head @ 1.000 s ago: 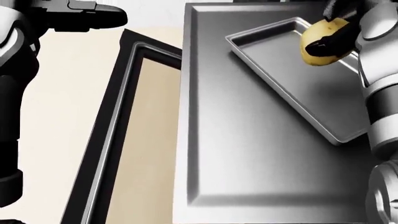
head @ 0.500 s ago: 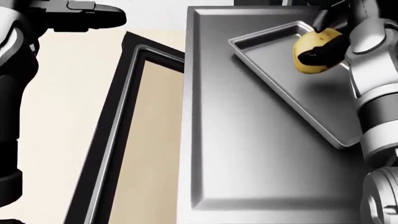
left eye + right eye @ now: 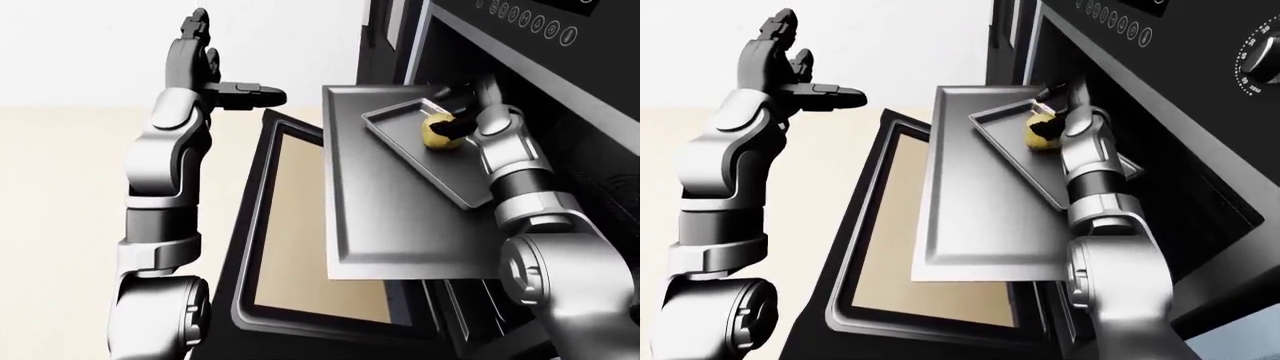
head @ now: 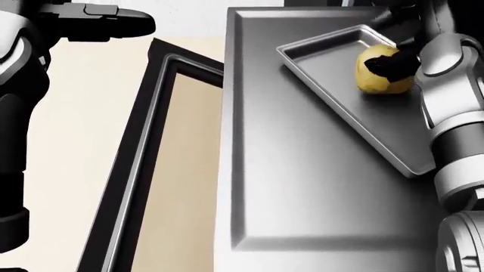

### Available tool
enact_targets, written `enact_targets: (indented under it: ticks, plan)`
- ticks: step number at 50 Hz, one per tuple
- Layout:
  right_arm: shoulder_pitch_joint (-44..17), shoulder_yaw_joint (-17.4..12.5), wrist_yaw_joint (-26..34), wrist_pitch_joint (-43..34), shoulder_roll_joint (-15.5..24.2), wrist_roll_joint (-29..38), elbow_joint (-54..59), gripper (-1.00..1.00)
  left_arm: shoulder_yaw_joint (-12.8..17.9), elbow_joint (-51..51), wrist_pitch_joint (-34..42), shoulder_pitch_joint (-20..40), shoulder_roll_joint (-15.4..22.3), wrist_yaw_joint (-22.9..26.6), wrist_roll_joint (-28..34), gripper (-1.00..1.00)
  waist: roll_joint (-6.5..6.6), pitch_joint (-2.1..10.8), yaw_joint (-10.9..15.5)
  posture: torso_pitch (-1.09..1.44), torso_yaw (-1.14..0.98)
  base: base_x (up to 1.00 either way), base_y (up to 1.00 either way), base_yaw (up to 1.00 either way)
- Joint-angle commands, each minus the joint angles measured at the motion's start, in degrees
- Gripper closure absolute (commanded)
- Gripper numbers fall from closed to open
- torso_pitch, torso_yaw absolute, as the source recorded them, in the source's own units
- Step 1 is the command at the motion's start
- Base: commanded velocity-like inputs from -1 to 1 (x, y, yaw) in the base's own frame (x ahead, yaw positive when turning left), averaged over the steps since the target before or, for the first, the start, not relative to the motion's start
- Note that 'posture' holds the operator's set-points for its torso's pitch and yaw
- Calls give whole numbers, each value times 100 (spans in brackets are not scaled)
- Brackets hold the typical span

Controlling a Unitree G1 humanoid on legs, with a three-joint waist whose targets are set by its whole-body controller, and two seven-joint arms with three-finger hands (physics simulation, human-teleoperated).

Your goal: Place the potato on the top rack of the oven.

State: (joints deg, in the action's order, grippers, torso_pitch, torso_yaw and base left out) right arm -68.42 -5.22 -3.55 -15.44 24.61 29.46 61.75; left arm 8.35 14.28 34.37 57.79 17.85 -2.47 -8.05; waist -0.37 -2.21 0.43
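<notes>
One potato (image 4: 381, 76) sits in the single baking tray (image 4: 333, 96), near its top edge, right hand (image 4: 393, 63) open beside it; left hand (image 3: 205, 71) open, well clear left.

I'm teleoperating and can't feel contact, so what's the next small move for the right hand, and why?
Probably lift the open right hand away. The potato appears to sit in the baking tray on the pulled-out rack, with dark fingers open beside it. Contact underneath isn't certain, so lift gently.
</notes>
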Motion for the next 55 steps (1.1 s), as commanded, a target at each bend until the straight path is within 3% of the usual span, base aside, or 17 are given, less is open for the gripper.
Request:
enact_targets:
  ticks: [1,3,4,11,12,13,24,31,55]
  plan:
    - [-222,-23,-95,87,102,49,-234,-1,56,-228,-162,211,72,-15,8,-100,-13,189,-4,0,0,0,0,0]
    - [-207,-28,-113,120,97,37,-209,-15,60,-231,-138,233,84,-14,7,-100,-15,191,-2,0,0,0,0,0]
    - [-206,-27,-115,123,98,37,-208,-42,57,-237,-135,232,81,-15,7,-100,-17,191,-2,0,0,0,0,0]
    - [-233,-21,-131,148,106,31,-156,-52,46,-191,-184,231,55,-20,17,-100,-24,199,0,0,0,0,0,0]
    - [-233,-21,-125,155,101,25,-149,-86,42,-188,-186,229,54,-19,20,-100,-23,199,1,0,0,0,0,0]
    - [-236,-22,-106,130,97,19,-177,-100,45,-157,-213,235,57,-13,22,-100,-21,198,0,0,0,0,0,0]
    - [-402,-44,213,-171,83,-47,-638,-100,28,37,-237,423,78,2,53,-100,-18,188,0,0,0,0,0,0]
    - [-601,-241,619,-830,-151,-667,-1217,-100,25,222,-317,523,121,37,93,-100,-8,183,-11,0,0,0,0,0]
    - [-715,117,1076,-2489,-992,-1496,-3741,-100,106,335,-512,602,348,-26,250,-100,76,139,-28,0,0,0,0,0]
